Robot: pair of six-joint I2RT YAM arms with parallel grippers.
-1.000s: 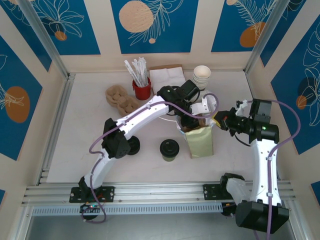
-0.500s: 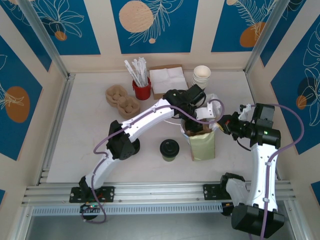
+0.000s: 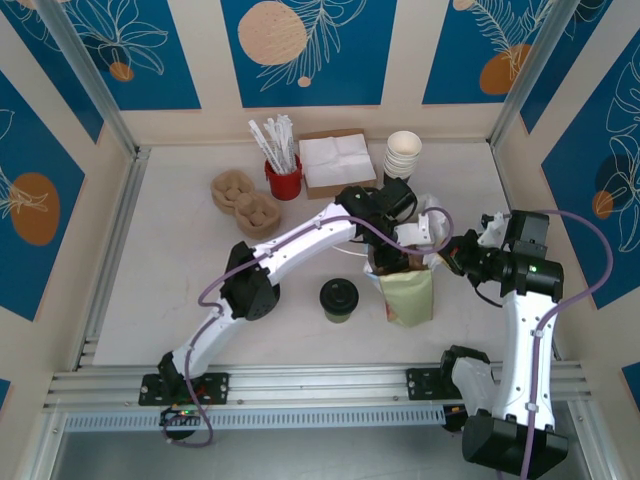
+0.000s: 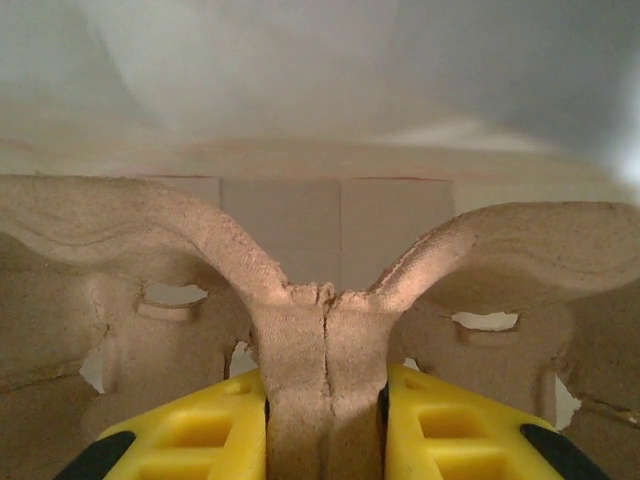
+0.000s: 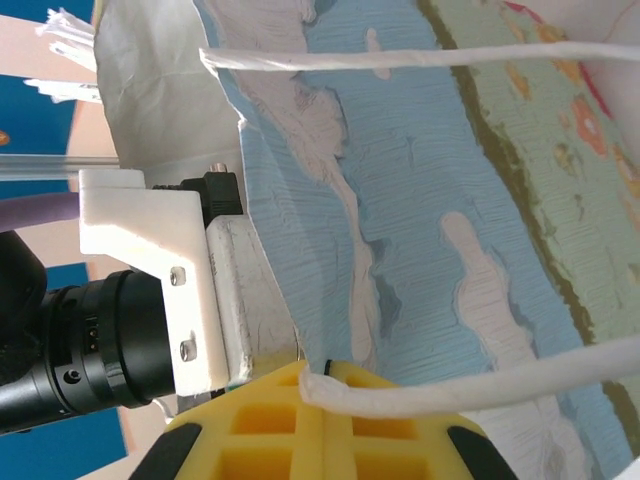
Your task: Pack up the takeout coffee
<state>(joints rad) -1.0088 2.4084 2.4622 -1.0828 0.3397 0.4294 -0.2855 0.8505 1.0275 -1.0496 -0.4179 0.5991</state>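
Note:
The takeout coffee (image 3: 339, 298), a small cup with a black lid, stands on the table left of the paper bag (image 3: 410, 297). My left gripper (image 3: 392, 258) reaches into the bag's open mouth. In the left wrist view it (image 4: 325, 388) holds the middle ridge of a brown pulp cup carrier (image 4: 325, 320), with the bag's pale inner wall behind. My right gripper (image 3: 442, 257) holds the bag at its right rim. In the right wrist view it (image 5: 325, 376) is shut on the bag's edge beside the white twisted handle (image 5: 470, 388).
More pulp carriers (image 3: 246, 200) lie at the back left. A red cup of white sticks (image 3: 283, 178), a box of napkins (image 3: 338, 162) and a stack of white cups (image 3: 403, 153) line the back wall. The left arm (image 3: 300, 240) spans the table's middle.
The left arm has swung right and down, taking the pulp carrier deeper into the bag. The bag and the right gripper have shifted slightly to the right.

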